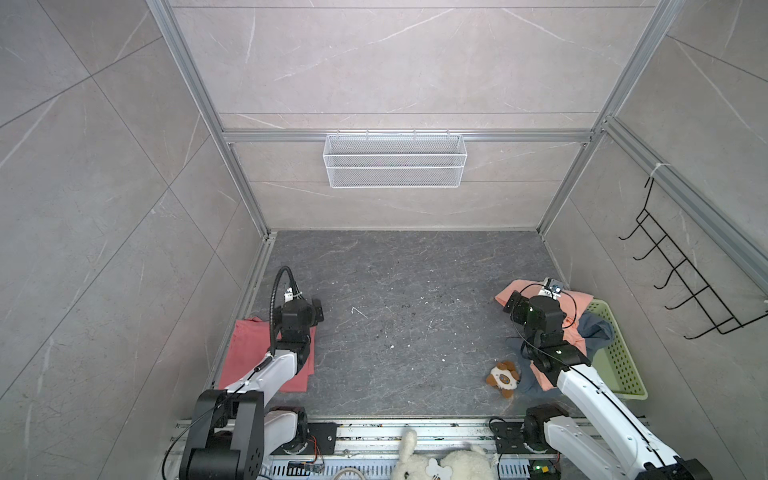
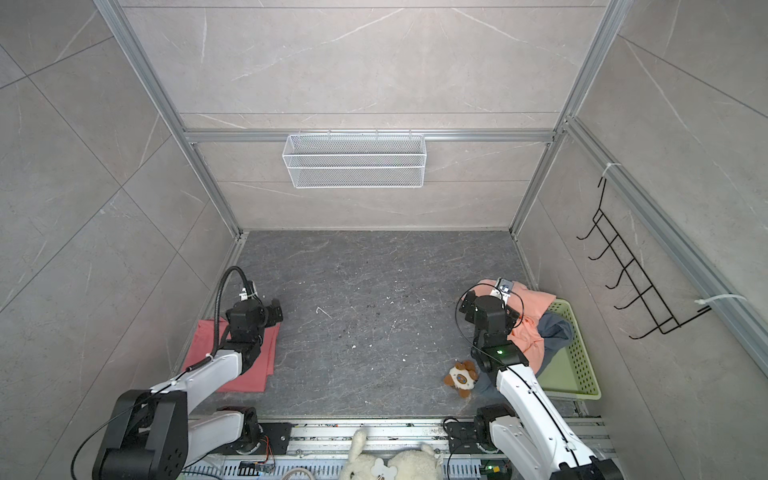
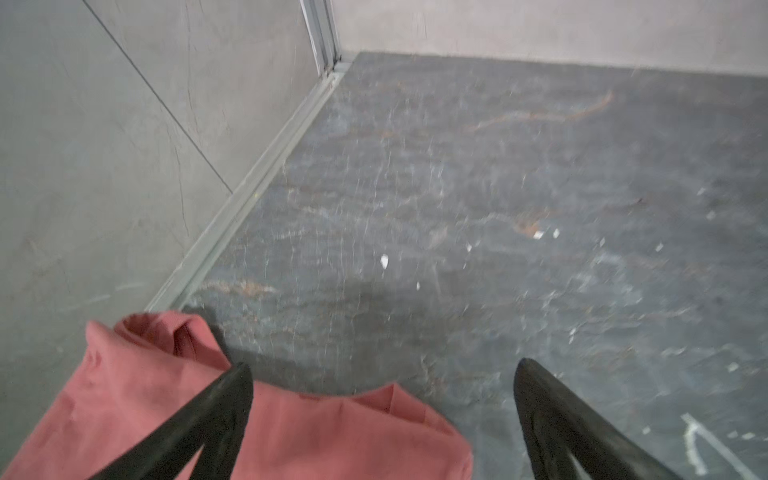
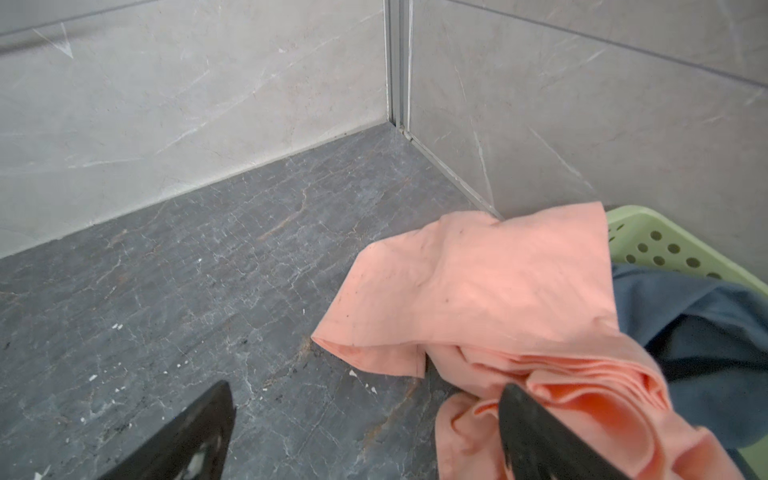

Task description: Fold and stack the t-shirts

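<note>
Left gripper (image 3: 382, 365) spread wide, nothing between its black fingers (image 3: 216, 415). Poised over the far edge of the coral-red cotton t-shirt (image 1: 245, 349), one finger in front of the cloth and its partner in front of bare dark grey stone-patterned tabletop (image 1: 395, 311) in the blurred left wrist view. Cannot tell whether touching the cloth.

Coral-red t-shirt folded into a flat rectangle at the left side of the tabletop, close along the left wall, partly hidden under the left arm in both top views.

Right gripper (image 4: 365, 386) likewise spread wide and empty, tabletop and some peach cloth showing between the fingers. One finger in front of the bunched folds of the light peach cotton t-shirt (image 4: 478, 286); contact not clear.

Light peach t-shirt crumpled at the right side, draped from the pale green perforated plastic basket (image 1: 623, 361) down onto the tabletop. Slate blue-grey t-shirt (image 4: 706, 324) heaped in the same basket, beside and partly under the peach one, spilling over the near rim.

Small brown-and-white plush toy (image 1: 504, 377) lying on the tabletop just beside the spilled blue-grey cloth, near the right arm.

Coral-red t-shirt and the two basket t-shirts well apart, on opposite sides of the tabletop.
</note>
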Tool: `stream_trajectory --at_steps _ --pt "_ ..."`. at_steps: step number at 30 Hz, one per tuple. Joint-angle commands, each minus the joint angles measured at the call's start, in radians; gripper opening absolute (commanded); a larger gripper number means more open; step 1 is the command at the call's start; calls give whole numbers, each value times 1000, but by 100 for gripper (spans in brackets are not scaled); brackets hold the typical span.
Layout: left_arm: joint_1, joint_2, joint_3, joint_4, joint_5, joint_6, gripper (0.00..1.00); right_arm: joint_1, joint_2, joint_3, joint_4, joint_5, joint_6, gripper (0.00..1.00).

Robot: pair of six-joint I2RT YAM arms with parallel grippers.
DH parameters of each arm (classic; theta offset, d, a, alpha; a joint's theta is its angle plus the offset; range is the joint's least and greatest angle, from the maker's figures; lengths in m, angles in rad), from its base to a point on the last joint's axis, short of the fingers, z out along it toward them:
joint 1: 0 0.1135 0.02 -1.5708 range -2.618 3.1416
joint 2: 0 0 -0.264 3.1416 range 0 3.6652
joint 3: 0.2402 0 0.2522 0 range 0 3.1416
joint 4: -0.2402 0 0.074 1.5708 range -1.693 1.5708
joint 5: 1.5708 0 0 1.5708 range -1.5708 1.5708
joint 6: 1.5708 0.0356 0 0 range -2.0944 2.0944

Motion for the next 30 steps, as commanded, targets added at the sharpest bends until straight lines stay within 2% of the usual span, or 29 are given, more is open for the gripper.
stream_trajectory --at_steps 1,3,6,7,9,10,12,13,15,19,25,28,30 --pt "20 58 -6 254 7 70 100 -3 12 -30 101 28 -50 99" --pt "26 108 -23 350 -19 65 100 -2 38 -50 147 31 -61 99" --pt "49 188 -35 437 40 40 100 -2 74 -97 264 9 -83 99" --pt "53 231 -39 508 55 57 100 -4 90 -100 279 1 -96 99" --pt "53 273 -23 485 104 63 100 -3 110 -90 272 -10 -105 99" --pt "55 311 -20 553 90 76 100 -2 116 -88 273 -13 -107 99" --pt "72 271 -9 448 118 41 100 -2 125 -89 287 -14 -117 99" --pt "90 289 -16 501 139 37 100 -2 134 -88 297 -12 -125 99" --pt "101 279 12 421 147 24 100 -3 166 -86 314 -6 -144 99" --pt "101 280 8 434 147 26 100 -3 253 -104 396 -3 -164 99" --pt "101 280 8 434 145 27 100 -11 387 -149 647 22 -183 99" --pt "101 280 8 435 144 27 100 -14 484 -177 835 32 -184 99" --pt "101 280 8 434 144 28 100 -14 537 -181 927 6 -216 99"
